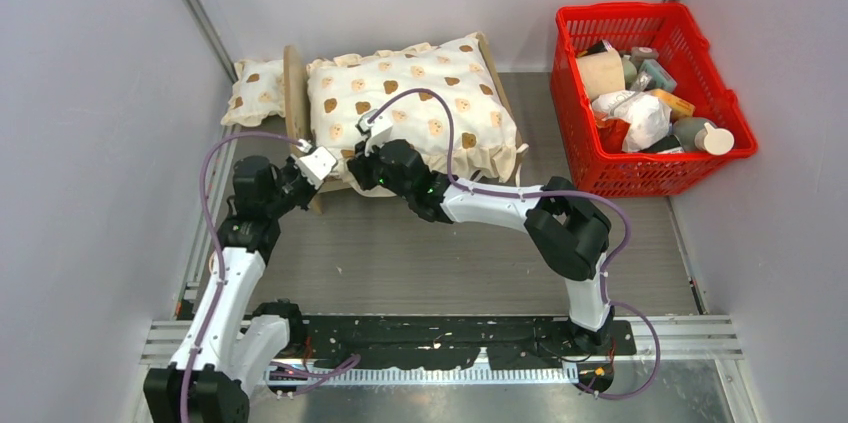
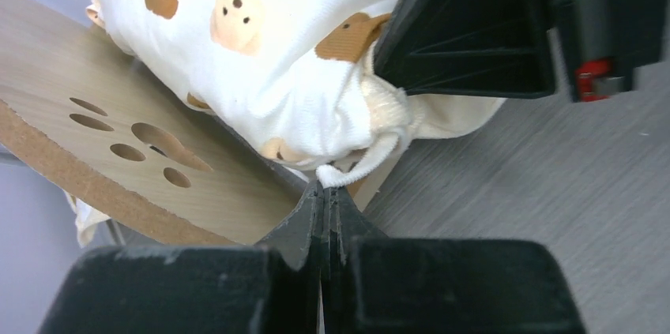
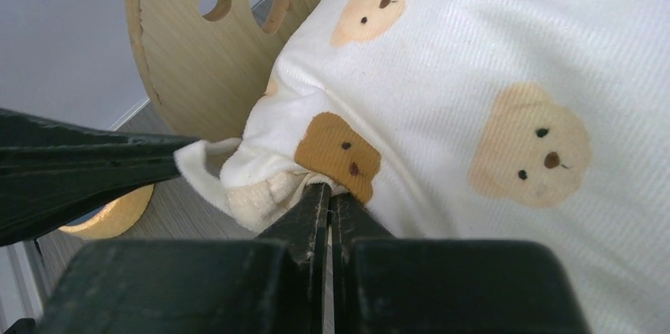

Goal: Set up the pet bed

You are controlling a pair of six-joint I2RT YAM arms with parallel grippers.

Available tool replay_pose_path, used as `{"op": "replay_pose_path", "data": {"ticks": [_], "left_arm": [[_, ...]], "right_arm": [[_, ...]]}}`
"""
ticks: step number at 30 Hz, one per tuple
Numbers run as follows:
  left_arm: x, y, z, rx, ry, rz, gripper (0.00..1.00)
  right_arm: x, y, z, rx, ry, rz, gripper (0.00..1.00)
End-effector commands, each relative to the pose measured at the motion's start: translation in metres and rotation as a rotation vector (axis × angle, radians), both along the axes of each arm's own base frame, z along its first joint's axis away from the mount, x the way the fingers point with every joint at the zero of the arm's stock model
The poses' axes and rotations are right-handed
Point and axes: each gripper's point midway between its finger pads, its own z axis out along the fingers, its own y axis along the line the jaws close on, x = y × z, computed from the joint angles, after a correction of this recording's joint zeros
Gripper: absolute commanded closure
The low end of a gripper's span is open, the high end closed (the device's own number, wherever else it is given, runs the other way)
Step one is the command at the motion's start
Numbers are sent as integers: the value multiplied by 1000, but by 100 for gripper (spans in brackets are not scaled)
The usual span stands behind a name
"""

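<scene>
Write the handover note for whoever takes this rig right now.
The left gripper is shut on the cushion's corner loop. The right gripper is shut on the ruffle beside it, near the headboard.
The cushion lies on the bed. The pillow sits outside, behind the headboard.
Done: cushion on.
Left: probably settle this corner, then place the pillow.

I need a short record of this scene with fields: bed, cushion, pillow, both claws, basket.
bed: light-wood pet bed frame, far centre
cushion: cream bear-print ruffled cushion, lying on the frame
pillow: small bear-print pillow, outside the frame's left end
left claw: shut on the cushion's corner loop
right claw: shut on the same corner
basket: red plastic basket, right side, filled
</scene>
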Motion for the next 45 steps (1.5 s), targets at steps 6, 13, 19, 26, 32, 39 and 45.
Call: {"op": "replay_pose_path", "data": {"ticks": [6, 13, 19, 26, 32, 39, 45], "left_arm": [[-44, -35, 52, -430, 298, 78, 100], [-75, -66, 58, -621, 670, 55, 100], [-75, -57, 29, -683, 767, 235, 100], [-51, -13, 17, -511, 352, 325, 64], [-45, -18, 6, -378, 174, 161, 52], [-17, -5, 3, -230, 115, 182, 48], [-13, -15, -14, -189, 191, 115, 47]], "right_arm": [[6, -4, 54, 113, -65, -17, 95], [5, -5, 48, 110, -49, -12, 95], [5, -5, 44, 100, -47, -8, 95], [4, -5, 47, 97, -50, -2, 95], [4, -2, 52, 105, -52, 3, 95], [3, 1, 53, 115, -51, 15, 95], [4, 1, 53, 118, -54, 15, 95]]}}
